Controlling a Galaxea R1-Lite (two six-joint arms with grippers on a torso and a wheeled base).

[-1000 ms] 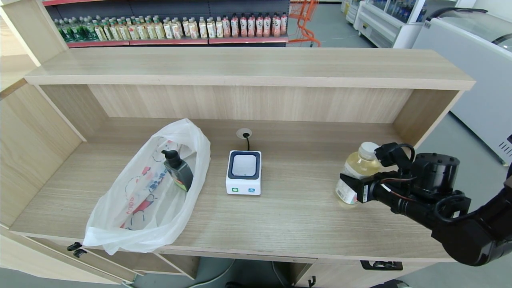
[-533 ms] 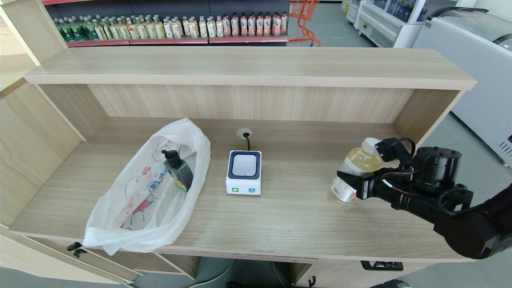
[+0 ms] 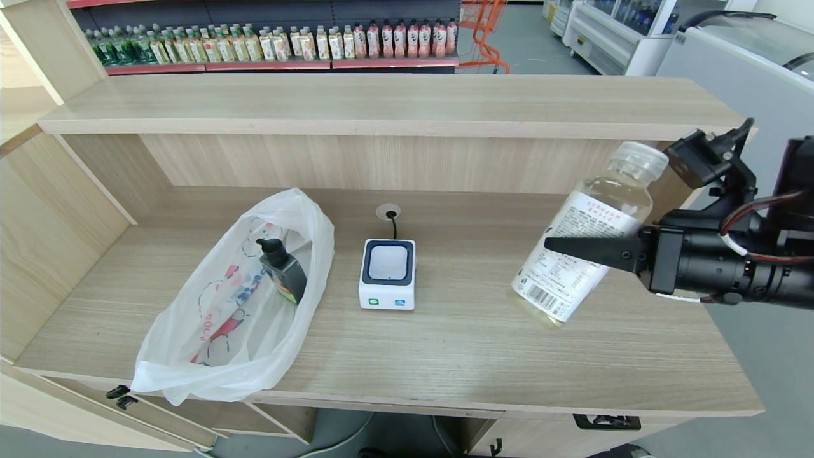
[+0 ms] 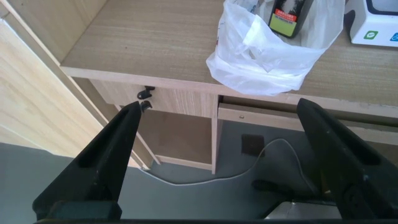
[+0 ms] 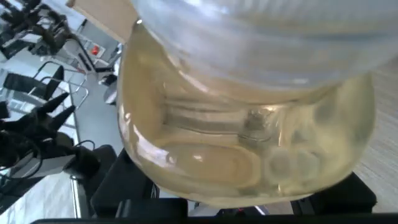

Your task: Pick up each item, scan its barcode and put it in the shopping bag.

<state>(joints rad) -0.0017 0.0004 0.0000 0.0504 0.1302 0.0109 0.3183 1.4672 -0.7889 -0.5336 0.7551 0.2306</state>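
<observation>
**Bottle held over the right part of the counter, short of the scanner**

The right gripper [image 3: 561,245] is closed across the mid-body of a clear plastic bottle [image 3: 601,207]. 1 black finger lies over the label and the other is hidden behind it. The bottle hangs tilted above the right part of the counter [image 3: 458,346], with its cap toward the rear right corner. Its barcode [image 3: 540,294] is at the low end and faces the front edge. In the right wrist view the bottle [image 5: 249,124] shows pale liquid inside.

The scanner [image 3: 387,273] sits at the middle of the counter, well apart from the bottle. The shopping bag [image 3: 216,318] lies open at the left end with 1 dark bottle [image 3: 283,270] inside.

The left gripper [image 4: 211,162] hangs out in front of the front edge near the bag, its 2 fingers wide apart and empty.

Handling, as a judgement: the liquid makes the bottle fairly heavy, and its smooth round wall may slip or dent. The mid-body is the best place to hold it, since that leaves the barcode uncovered.
</observation>
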